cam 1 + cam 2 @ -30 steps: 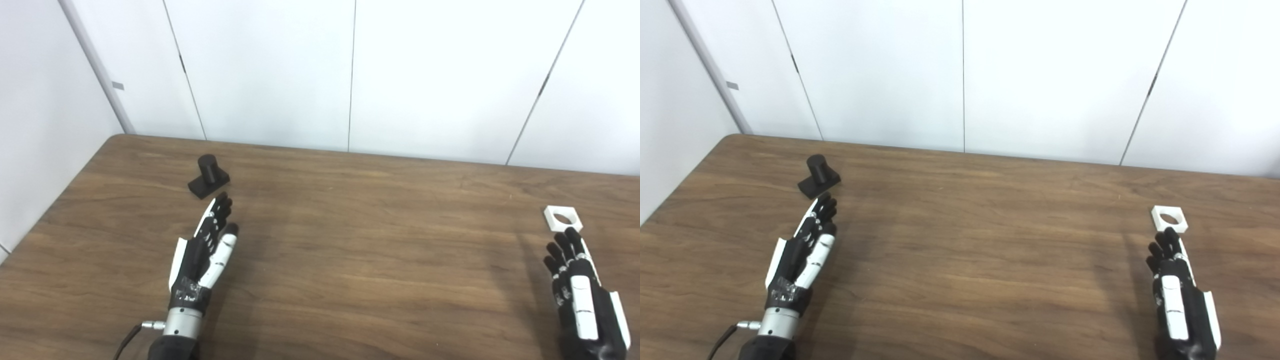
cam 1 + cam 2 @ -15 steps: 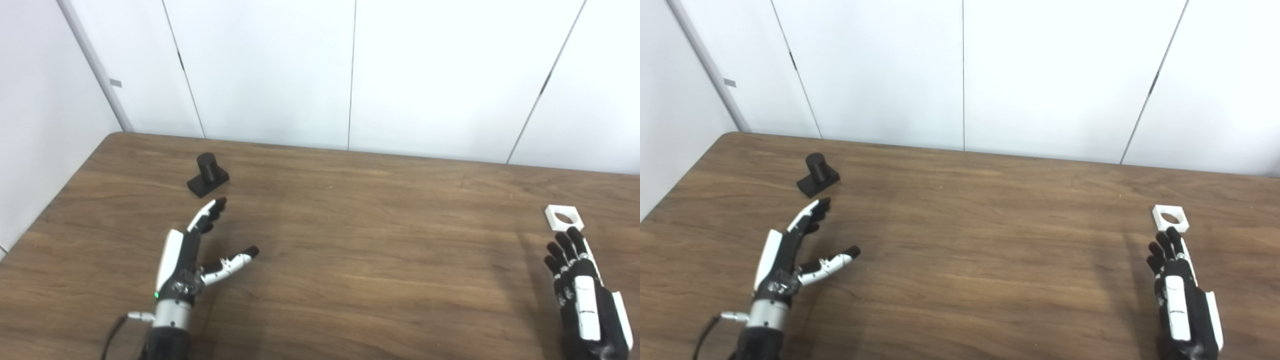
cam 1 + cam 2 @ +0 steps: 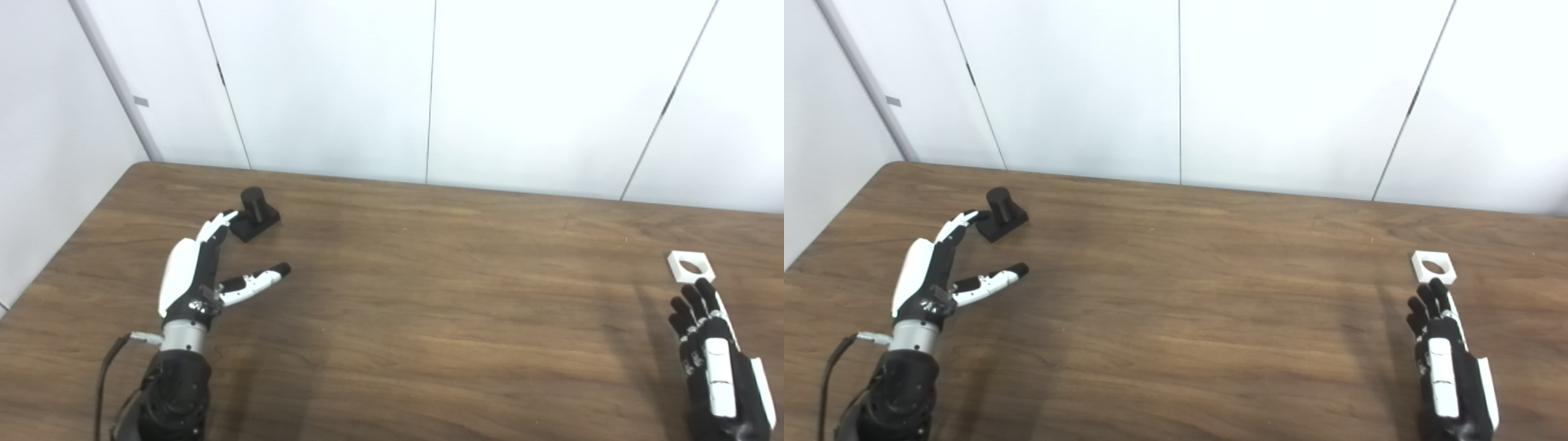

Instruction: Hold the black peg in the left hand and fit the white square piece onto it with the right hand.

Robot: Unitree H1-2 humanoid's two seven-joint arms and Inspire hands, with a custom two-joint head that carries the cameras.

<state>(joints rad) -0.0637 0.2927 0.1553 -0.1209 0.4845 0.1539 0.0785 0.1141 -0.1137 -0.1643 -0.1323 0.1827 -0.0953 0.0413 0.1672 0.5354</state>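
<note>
The black peg [image 3: 255, 212], a short cylinder on a square black base, stands on the wooden table [image 3: 429, 294] at the far left. My left hand [image 3: 202, 269] is open just in front of it and to its left, fingers reaching up to the base's left corner, thumb spread out to the right. The white square piece [image 3: 689, 267] with a round hole lies flat at the far right. My right hand [image 3: 713, 361] rests open near the bottom right, fingers straight, tips just short of the white piece.
White wall panels [image 3: 429, 92] rise behind the table's far edge. The table's left edge [image 3: 67, 257] runs close to my left arm. A black cable [image 3: 107, 380] hangs from the left wrist.
My left hand has moved forward and left, from below the peg to beside its base, and spread its thumb away from the fingers. The right hand has stayed put.
</note>
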